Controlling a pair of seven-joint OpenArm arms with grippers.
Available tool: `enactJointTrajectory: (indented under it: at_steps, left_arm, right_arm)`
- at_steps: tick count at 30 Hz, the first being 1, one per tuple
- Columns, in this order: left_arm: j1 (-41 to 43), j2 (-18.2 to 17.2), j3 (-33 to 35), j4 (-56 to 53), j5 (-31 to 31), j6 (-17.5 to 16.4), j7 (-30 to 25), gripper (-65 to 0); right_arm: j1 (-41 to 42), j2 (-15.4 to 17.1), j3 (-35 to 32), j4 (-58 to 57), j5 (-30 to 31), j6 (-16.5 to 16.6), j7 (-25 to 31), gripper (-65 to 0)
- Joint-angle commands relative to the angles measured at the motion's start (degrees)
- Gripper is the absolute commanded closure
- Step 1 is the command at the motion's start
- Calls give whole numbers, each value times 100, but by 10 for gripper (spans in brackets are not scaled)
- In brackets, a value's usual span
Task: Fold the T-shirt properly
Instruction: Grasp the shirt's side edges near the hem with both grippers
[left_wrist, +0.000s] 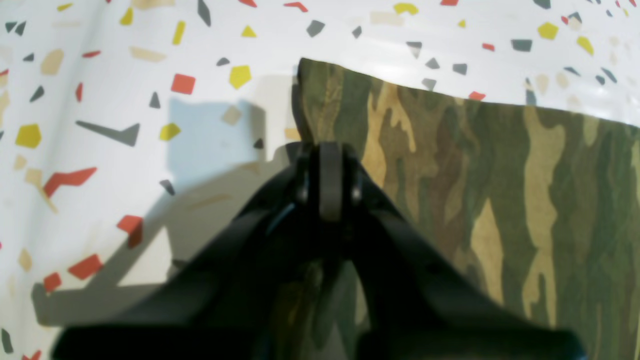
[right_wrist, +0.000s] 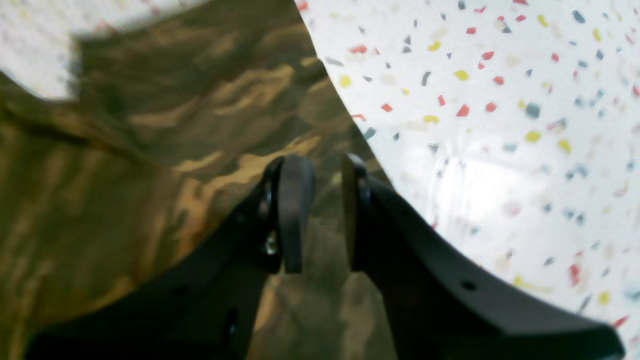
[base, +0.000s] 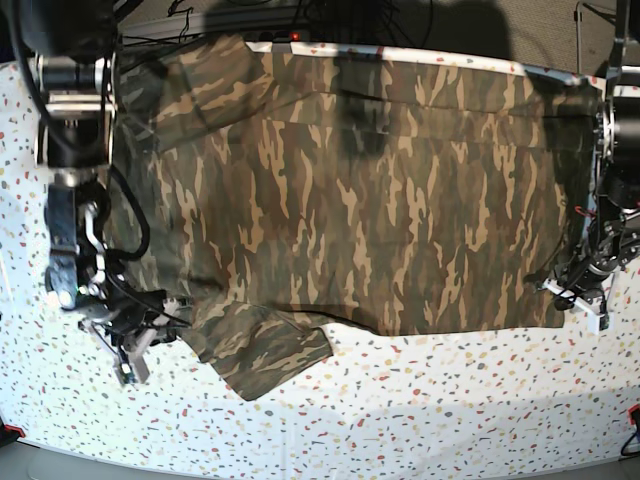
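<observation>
- The T-shirt (base: 350, 200) lies spread out on the table (base: 450, 400), which has a white top with small red, yellow and grey specks.
- The shirt has a camouflage print in olive green, brown and tan. In the base view it covers most of the upper and middle part of the table.
- One sleeve (base: 265, 345) points toward the near edge of the table, on the side of the right arm.
- The left gripper (left_wrist: 329, 150) is at a corner of the shirt, at the far right in the base view (base: 580, 298).
- In the left wrist view its two black fingers are pressed together with no gap between them. The edge of the cloth (left_wrist: 450, 165) goes in just at the fingertips, so the claw seems to pinch the shirt corner, but the contact itself is hidden by the fingers.
- Beside this corner the bare table (left_wrist: 125, 100) shows, with the shadow of the gripper on it.
- The right gripper (right_wrist: 327, 185) hangs over the shirt, close to the sleeve, at the left in the base view (base: 135, 350).
- Its fingers (right_wrist: 295, 200) are apart, with a clear gap between them, and the camouflage cloth (right_wrist: 150, 150) is visible through this gap. Nothing is between the fingers.
- In the right wrist view the edge of the shirt runs diagonally, and the speckled table (right_wrist: 500, 150) lies on the right of it.
</observation>
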Motion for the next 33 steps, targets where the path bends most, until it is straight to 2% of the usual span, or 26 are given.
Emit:
enactJointTrajectory:
  at_steps: [1,5,8,10,12,14,16,25,29,31,33]
  left_arm:
    - [-74,-37,7,13,98,-24,201,0]
    - [-72,-37,7,13,98,-24,221,0]
    - [-74,-37,7,13,96,-24,236,0]
    - [-74,-39,7,13,98,-26,234,0]
    - [-72,-39,7,13,96,-24,234,0]
    - [-74,-39,7,13,98,-24,234,0]
    - [-74,-39,7,13,96,-26,234,0]
    - [-74,-39,7,13,98,-24,232,0]
    - [-74,-39,7,13,98,-24,232,0]
    - [-74,-39,7,13,96,-24,205,0]
    - [-74,-39,7,13,98,-24,192,0]
  right_arm:
    - [435,79,-129,-181,-94,13,116,-140]
    - [1375,76,-769,-1565,-199,11,50,-197]
    - [1869,76,-1067,-2507,-402,13,74,-203]
    - [2048,81,-1152,-2994,-590,11,197,-222]
    - [2103,83,-1163,-3320,-809,11,455,-268]
    - [2087,94,-1163,-3547,-828,11,776,-328]
    - [2085,92,-1163,-3724,-813,11,973,-352]
    - [2087,96,-1163,-4325,-999,7,1250,-351]
    - [2087,90,-1163,-4690,-1311,-22,1410,-351]
    - [2087,90,-1163,-4734,-1307,39,1241,-323]
    - [2090,90,-1163,-4734,-1305,197,1003,-261]
